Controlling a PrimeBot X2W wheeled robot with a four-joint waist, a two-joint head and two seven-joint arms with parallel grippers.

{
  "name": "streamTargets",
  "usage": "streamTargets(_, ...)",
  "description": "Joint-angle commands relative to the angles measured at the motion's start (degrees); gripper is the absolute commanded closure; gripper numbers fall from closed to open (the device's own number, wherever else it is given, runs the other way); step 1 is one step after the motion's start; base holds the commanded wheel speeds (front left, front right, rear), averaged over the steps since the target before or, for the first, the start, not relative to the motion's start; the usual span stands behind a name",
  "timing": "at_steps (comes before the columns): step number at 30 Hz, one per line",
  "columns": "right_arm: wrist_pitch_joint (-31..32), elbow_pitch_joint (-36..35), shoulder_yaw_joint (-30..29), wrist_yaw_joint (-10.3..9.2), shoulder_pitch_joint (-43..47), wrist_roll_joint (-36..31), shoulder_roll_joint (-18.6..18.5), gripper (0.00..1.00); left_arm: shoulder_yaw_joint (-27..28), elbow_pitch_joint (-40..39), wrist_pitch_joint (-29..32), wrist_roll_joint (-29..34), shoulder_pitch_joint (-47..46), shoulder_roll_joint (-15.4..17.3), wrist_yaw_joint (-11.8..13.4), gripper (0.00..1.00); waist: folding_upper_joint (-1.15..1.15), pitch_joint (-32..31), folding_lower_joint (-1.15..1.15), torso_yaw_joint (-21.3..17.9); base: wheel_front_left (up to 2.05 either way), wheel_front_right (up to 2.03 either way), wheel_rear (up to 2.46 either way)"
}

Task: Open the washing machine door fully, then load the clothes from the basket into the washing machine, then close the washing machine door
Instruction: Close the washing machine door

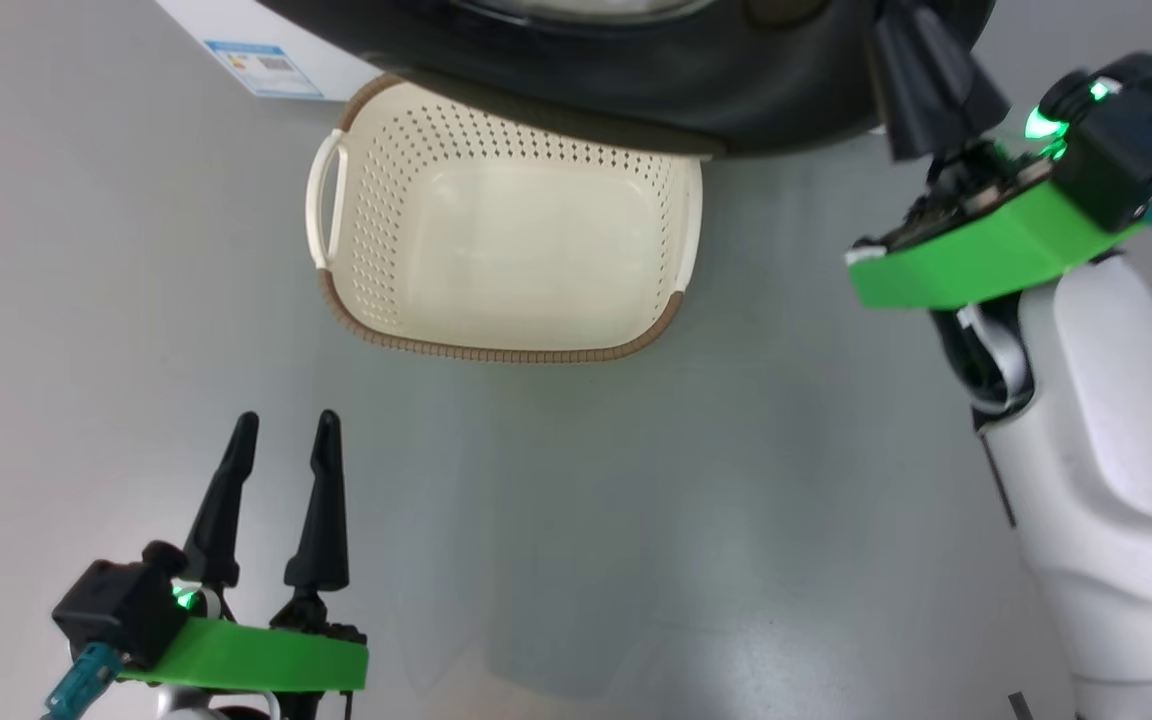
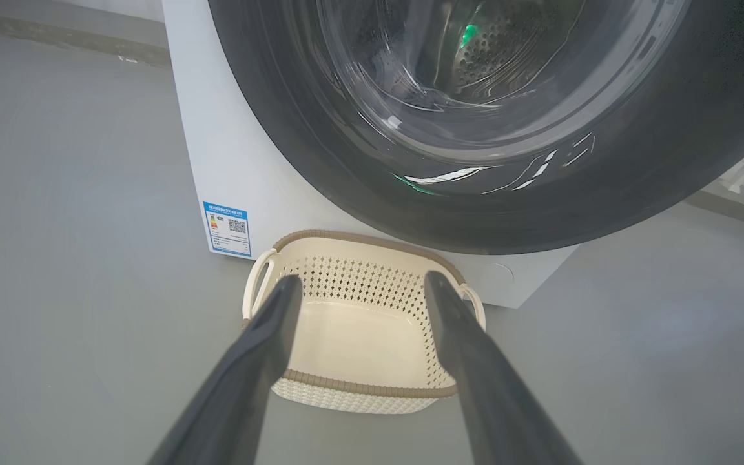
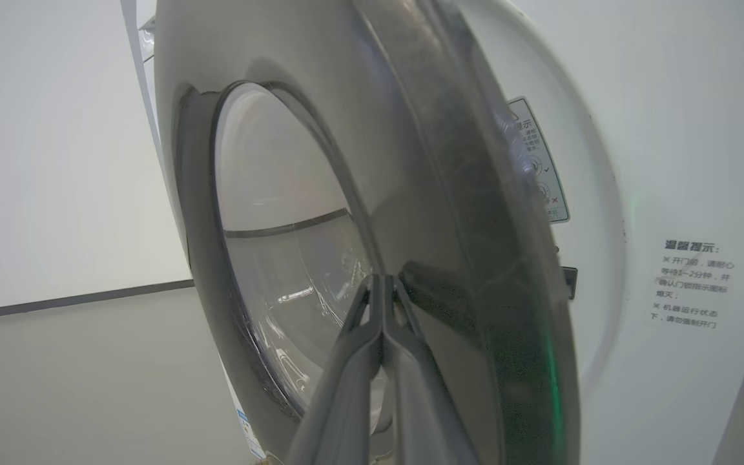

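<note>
Leftmost, the left gripper (image 1: 288, 418) hovers over the grey floor (image 1: 136, 300) with its two fingers spread, pointing toward the basket (image 1: 496, 352), which stands on the floor just before the washing machine (image 2: 243, 161), near its blue sticker (image 2: 227, 229). Overhanging the basket's far rim is the washing machine door (image 1: 636, 95), standing ajar. At right, the right gripper (image 3: 382, 281), fingers pressed together, sets its tips against the door's grey face beside the glass bowl (image 3: 281, 213).

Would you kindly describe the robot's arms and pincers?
The left pincer and right pincer each have two long tapering black fingers on a bright green plate, with a black block, green light and teal cable. The right forearm is white.
</note>
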Motion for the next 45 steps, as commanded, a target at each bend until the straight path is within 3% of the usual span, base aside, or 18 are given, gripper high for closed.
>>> streamTargets(1,-0.26,-1.1,0.13,0.01,-1.06,-0.31,0.79,1.0,1.66,-1.68,-0.36,0.48,-0.74,0.6,-0.14,0.0,0.0,0.58,0.0,0.37,0.0,0.0,0.0)
streamTargets(15,-0.26,4.17,-4.03,0.01,-12.05,-2.21,-3.86,1.0,-0.11,-4.72,-0.36,-1.39,0.37,0.6,-0.13,0.0,0.0,4.46,0.0,3.73,0.0,0.0,0.0)
streamTargets(30,-0.26,13.88,-8.26,0.01,-20.16,-6.54,-9.5,1.0,-4.41,-5.71,-0.36,-2.29,0.65,0.6,0.64,0.0,0.0,3.12,0.0,7.02,0.0,0.0,0.0)
streamTargets(35,-0.26,14.21,-9.31,0.01,-19.3,-6.73,-9.41,1.0,-3.91,-5.34,-0.36,-2.57,0.41,0.6,1.06,0.0,0.0,1.97,0.0,6.72,0.0,0.0,0.0)
streamTargets(42,-0.26,9.23,-8.17,0.01,-12.12,-4.42,-7.43,1.0,-1.86,-4.12,-0.36,-3.43,-0.29,0.6,1.16,0.0,0.0,-1.31,0.0,3.96,0.0,0.0,0.0)
streamTargets(43,-0.26,8.19,-7.85,0.01,-10.6,-3.84,-7.11,0.99,-1.44,-3.81,-0.36,-3.47,-0.39,0.6,1.2,0.0,0.0,-2.06,0.0,3.39,0.0,0.0,0.0)
streamTargets(45,-0.26,6.43,-7.05,0.01,-7.41,-2.4,-6.48,0.77,-0.72,-3.06,-0.36,-3.82,-0.37,0.6,1.4,0.0,0.0,-3.71,0.0,2.11,0.0,0.0,0.0)
